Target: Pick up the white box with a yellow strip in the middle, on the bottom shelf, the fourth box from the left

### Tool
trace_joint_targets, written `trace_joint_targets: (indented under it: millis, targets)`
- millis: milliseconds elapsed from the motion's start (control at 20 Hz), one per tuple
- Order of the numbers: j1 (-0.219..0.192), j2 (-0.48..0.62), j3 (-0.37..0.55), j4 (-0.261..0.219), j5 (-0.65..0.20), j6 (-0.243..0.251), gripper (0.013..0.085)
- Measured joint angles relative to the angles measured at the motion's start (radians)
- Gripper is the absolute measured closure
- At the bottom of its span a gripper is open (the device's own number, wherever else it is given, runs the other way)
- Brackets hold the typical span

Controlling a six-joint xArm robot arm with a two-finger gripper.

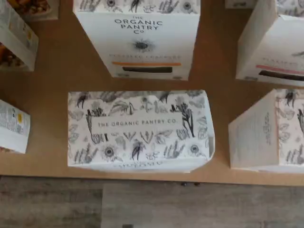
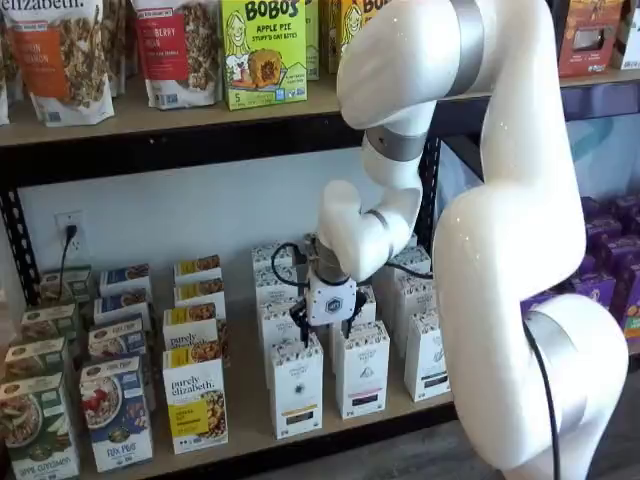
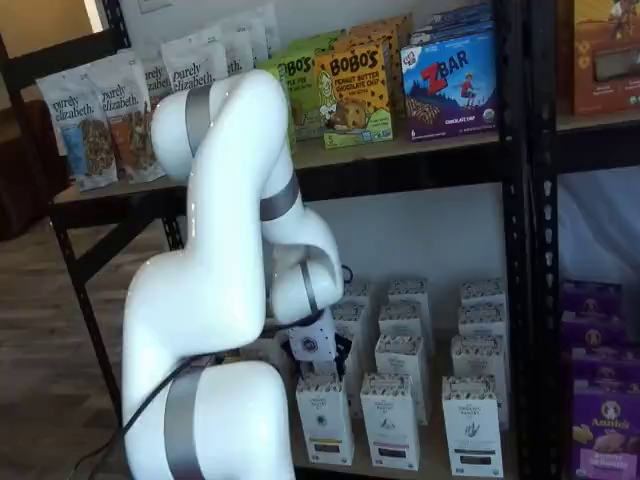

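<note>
The white box [image 2: 297, 388] stands at the front of the bottom shelf [image 2: 250, 440], right of a "purely elizabeth" box. The wrist view shows its speckled top [image 1: 140, 126] straight below; a like carton behind it [image 1: 142, 42] shows a yellow-orange band. In a shelf view [image 3: 325, 420] it stands at the left of the white cartons. My gripper [image 2: 326, 328] hangs just above the box's top with a gap between its black fingers [image 2: 300, 325], open and empty. In a shelf view the gripper [image 3: 318, 350] is partly hidden by the arm.
White cartons with other bands [image 2: 362, 368] stand close on the right, with more rows behind. A "purely elizabeth" box [image 2: 195, 400] stands on the left. The upper shelf [image 2: 180, 115] carries bags and a Bobo's box [image 2: 262, 50]. The floor [image 1: 142, 204] lies past the shelf's front edge.
</note>
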Motion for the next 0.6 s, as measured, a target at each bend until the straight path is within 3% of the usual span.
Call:
trace_joint_targets:
  millis: [300, 600]
  targets:
    - [0.014, 0.030, -0.039, 0.004, 0.002, 0.009, 0.0130]
    - [0.030, 0.056, -0.072, 0.062, 0.010, -0.033, 0.0130]
